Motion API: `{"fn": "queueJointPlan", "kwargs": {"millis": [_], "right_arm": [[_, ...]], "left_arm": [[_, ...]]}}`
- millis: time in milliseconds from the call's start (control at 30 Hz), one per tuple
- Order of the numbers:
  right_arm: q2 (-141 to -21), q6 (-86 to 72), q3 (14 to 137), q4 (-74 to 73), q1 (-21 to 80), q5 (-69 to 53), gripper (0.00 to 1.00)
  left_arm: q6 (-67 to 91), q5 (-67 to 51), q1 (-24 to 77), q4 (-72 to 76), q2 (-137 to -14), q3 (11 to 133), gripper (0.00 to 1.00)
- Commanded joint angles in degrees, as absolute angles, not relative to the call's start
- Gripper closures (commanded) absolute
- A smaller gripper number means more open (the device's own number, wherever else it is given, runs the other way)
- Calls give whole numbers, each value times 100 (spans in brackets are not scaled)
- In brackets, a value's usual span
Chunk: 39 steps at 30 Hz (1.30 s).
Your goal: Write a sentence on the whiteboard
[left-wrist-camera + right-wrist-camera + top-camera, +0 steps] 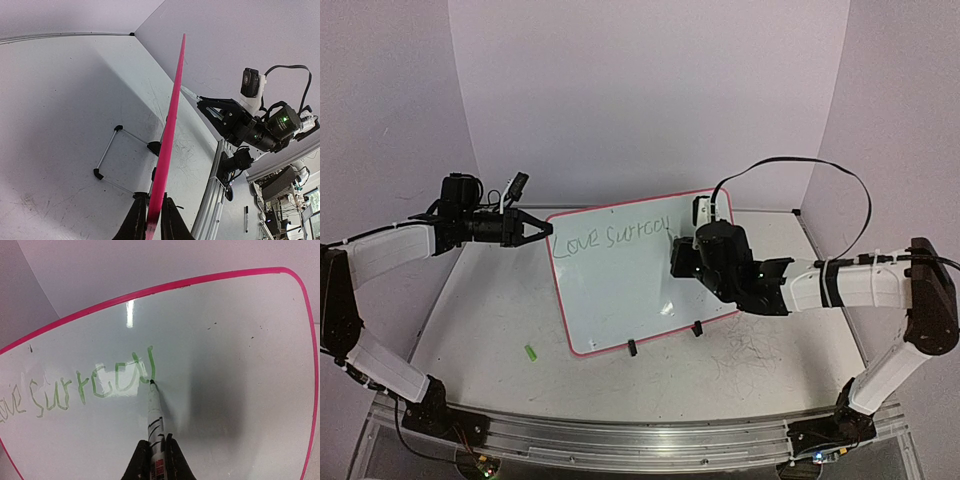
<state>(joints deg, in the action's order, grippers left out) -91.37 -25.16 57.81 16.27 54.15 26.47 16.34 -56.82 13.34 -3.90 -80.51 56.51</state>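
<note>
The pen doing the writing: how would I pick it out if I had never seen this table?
Find the pink-rimmed whiteboard standing mid-table, then the green lettering along its top. At the end of that lettering the right gripper pinches a slim white marker with black bands, its dark tip at the last letter; nothing else meets the writing.
</note>
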Motion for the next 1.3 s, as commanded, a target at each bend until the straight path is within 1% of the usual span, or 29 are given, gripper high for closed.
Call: {"fn": "queueJointPlan", "kwargs": {"millis": [0,533,800,1267], "right_arm": [[-9215,-2383,6085,1643,5383,2781,100],[-9357,-2321,6250,1740,5199,2886,100],[-9222,-2532,6064,1611,5185,2889,100],[-9031,-2825,5653,1468,5245,2559,100]], "left_arm": [[1538,-5825,1372,-216,-7895,5632,88],[1537,-5837,1371,-220,-7884,5634,88],[1542,-5840,1373,-220,-7865,5631,88],[1545,-5827,1379,-218,-7862,5631,88]]}}
